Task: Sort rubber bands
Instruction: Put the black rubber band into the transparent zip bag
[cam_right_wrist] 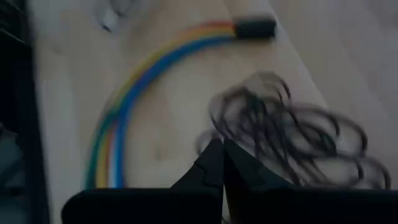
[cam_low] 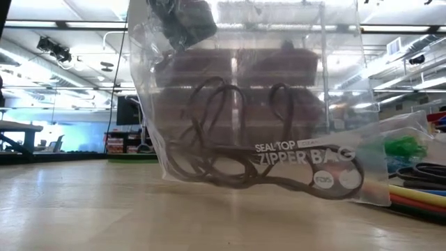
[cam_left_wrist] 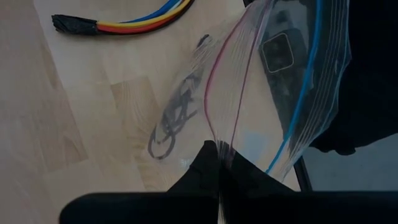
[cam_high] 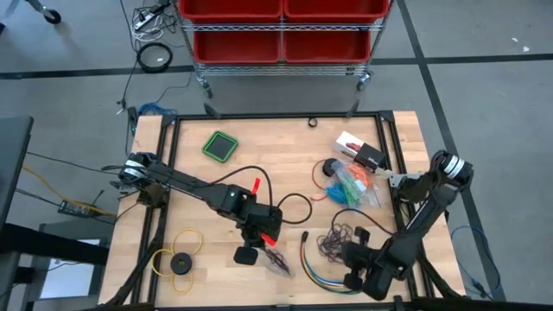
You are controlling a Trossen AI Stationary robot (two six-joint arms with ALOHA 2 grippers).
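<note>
Dark purple rubber bands [cam_right_wrist: 292, 134]: a loose tangled pile on the wooden table [cam_high: 285, 142], just ahead of the right gripper [cam_right_wrist: 222, 163], whose fingers are pressed together with nothing visibly between them. Multicoloured cable [cam_right_wrist: 134, 87] curves past on that gripper's other side, near the pile.

More dark bands [cam_low: 230, 157] sit inside a clear zipper bag [cam_low: 279, 90], hanging directly below the left gripper [cam_left_wrist: 219, 163]. That gripper is clenched on the bag's top edge; bag bottom rests on the table.

Green and orange bands [cam_high: 352, 183] lie in clear bags well beyond the right gripper, toward the table's far side. Green square pad [cam_high: 220, 145] far from both grippers.
</note>
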